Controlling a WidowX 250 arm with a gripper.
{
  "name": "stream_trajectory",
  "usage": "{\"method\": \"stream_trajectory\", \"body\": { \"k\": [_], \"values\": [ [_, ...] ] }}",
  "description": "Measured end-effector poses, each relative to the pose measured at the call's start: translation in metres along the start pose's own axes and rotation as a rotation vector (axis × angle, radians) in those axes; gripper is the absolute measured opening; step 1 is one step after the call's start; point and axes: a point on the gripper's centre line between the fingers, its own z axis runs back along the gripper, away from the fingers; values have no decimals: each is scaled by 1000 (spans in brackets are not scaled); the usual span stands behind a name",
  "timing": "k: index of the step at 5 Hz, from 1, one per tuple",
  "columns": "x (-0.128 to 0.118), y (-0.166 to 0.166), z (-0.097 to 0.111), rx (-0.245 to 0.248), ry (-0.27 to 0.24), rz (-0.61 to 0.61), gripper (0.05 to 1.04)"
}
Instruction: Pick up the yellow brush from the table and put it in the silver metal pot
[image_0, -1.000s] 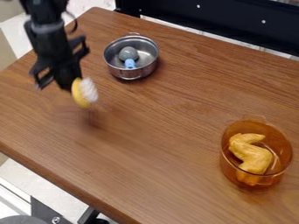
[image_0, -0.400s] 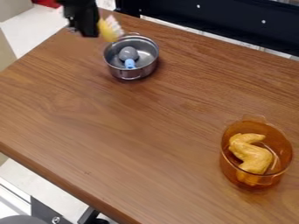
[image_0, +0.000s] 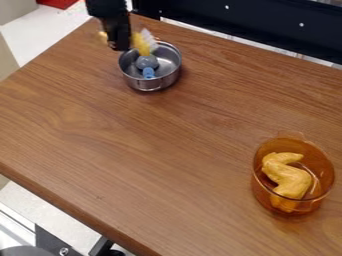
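Right now your tool (image_0: 120, 46) is clenching a yellow brush (image_0: 143, 45) with white bristles, and it is hanging by the metal pot's (image_0: 137, 84) far left rim. A grey-and-blue utensil (image_0: 147, 62) is lying inside the pot. On the surface's (image_0: 160, 145) near right, an amber bowl (image_0: 260, 190) is holding a yellow-orange toy wing (image_0: 289, 176).

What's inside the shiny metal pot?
A rounded grey thing with a light blue end lies in the pot. The yellow, white-bristled brush overlaps the far rim, hiding whatever is behind it.
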Motion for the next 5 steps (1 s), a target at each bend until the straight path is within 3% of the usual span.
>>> {"method": "stream_trajectory", "body": {
  "k": [1, 2, 3, 5],
  "values": [
    [-12, 1, -3, -13, -18, -8, 64],
    [-21, 5, -8, 29, -22, -14, 80],
    [-23, 1, -7, 52, -22, -14, 229],
    [-25, 0, -6, 96, -10, -40, 781]
  ]
}}
